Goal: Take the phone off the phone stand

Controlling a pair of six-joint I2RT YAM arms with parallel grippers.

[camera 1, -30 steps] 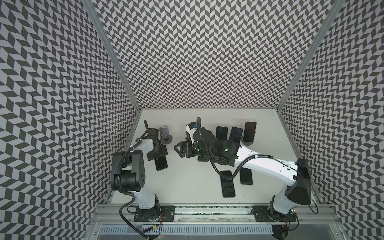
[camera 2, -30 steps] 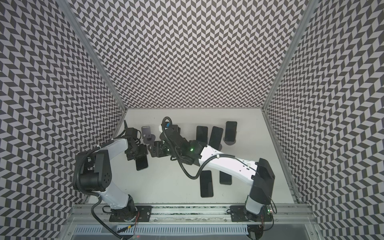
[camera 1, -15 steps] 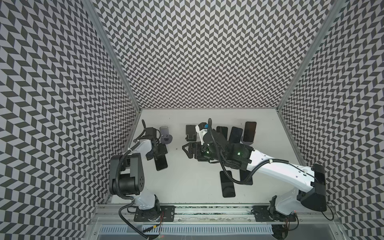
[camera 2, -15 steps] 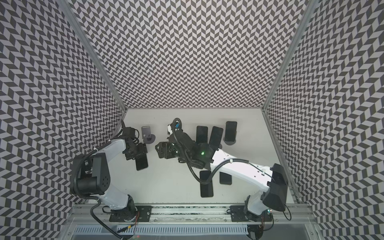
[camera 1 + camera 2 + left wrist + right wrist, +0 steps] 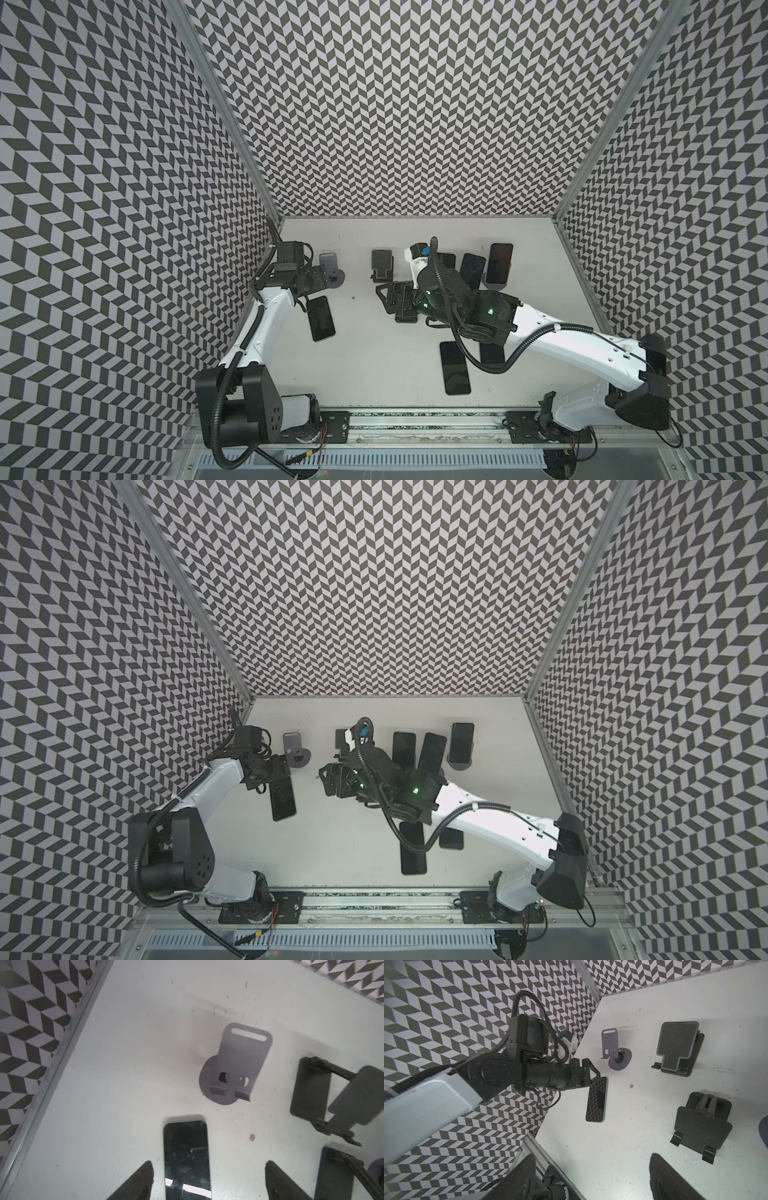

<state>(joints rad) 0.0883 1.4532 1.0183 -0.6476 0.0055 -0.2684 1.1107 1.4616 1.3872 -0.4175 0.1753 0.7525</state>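
**Phone Flat on the Table, Both Grippers Open**

Black-and-white chevron walls (image 5: 395,104) closed in a white table (image 5: 374,332) on three sides. Near the table's left edge in both top views, the phone (image 5: 321,318) lay flat with its screen up. It was apart from the grey phone stand (image 5: 330,270), which stood upright just behind it toward the back wall.

The left gripper (image 5: 208,1164) hung at the end of the phone nearest that stand. In the left wrist view its fingers (image 5: 139,1182) stood wide apart, one on each side of the phone. White table showed between each finger and the phone's edges, so the phone lay loose on the table.

The right gripper (image 5: 593,1156) reached toward the middle of the table, near an upright black stand (image 5: 381,266). In the right wrist view its fingers (image 5: 672,1180) were also spread, with bare table between them. A second black stand (image 5: 702,1124) sat close by.

At the back right, a propped phone (image 5: 498,262) leaned in its round-based holder, and a second propped phone (image 5: 471,270) tilted just beside it. Toward the front, a spare phone (image 5: 455,368) lay flat on the table under the right arm's cable.
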